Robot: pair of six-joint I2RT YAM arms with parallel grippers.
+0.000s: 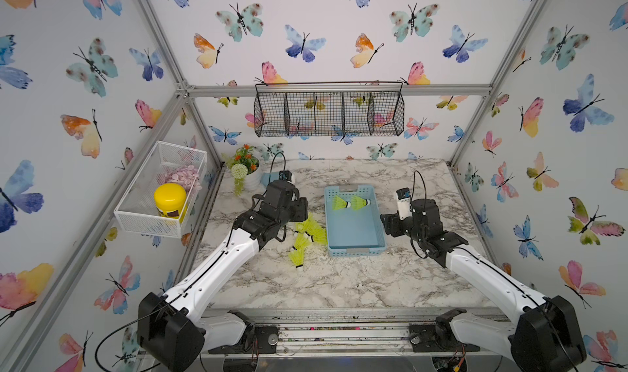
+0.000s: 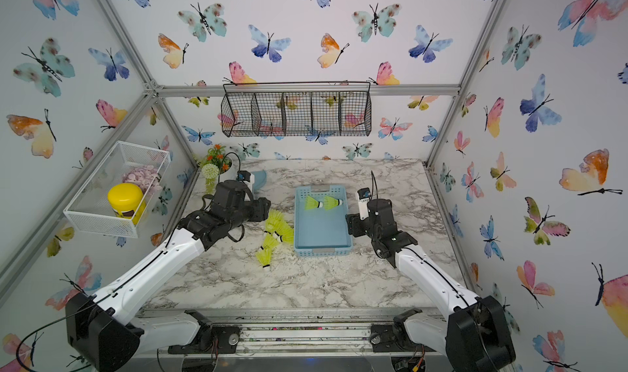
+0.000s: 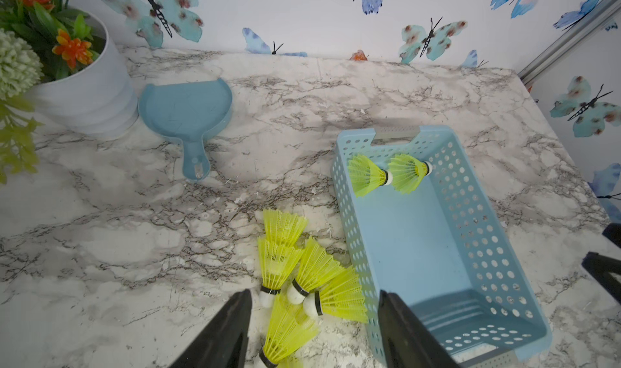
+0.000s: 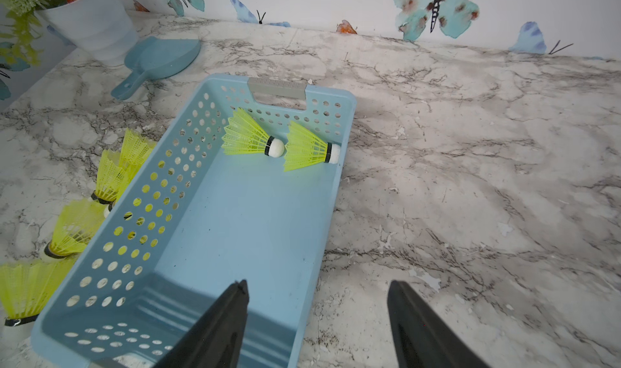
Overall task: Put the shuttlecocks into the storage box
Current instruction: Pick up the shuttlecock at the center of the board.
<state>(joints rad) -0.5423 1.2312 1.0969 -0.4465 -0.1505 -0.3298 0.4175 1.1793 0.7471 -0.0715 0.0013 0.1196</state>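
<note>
Right under the left hand (image 3: 315,294) — spread wide, empty — sits the pile of neon yellow-green plastic shuttlecocks (image 3: 304,275), white tips toward it, just beside the light blue perforated storage box (image 3: 356,242); two more (image 3: 386,174) lie at its far end. The right hand (image 4: 318,284), open and empty, is farther off.

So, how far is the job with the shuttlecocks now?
Done: two shuttlecocks lie in the storage box. In hand: nothing; the left jaws stand open over the pile beside the box, the right jaws open and empty. Left: at least five shuttlecocks on the table.
</note>
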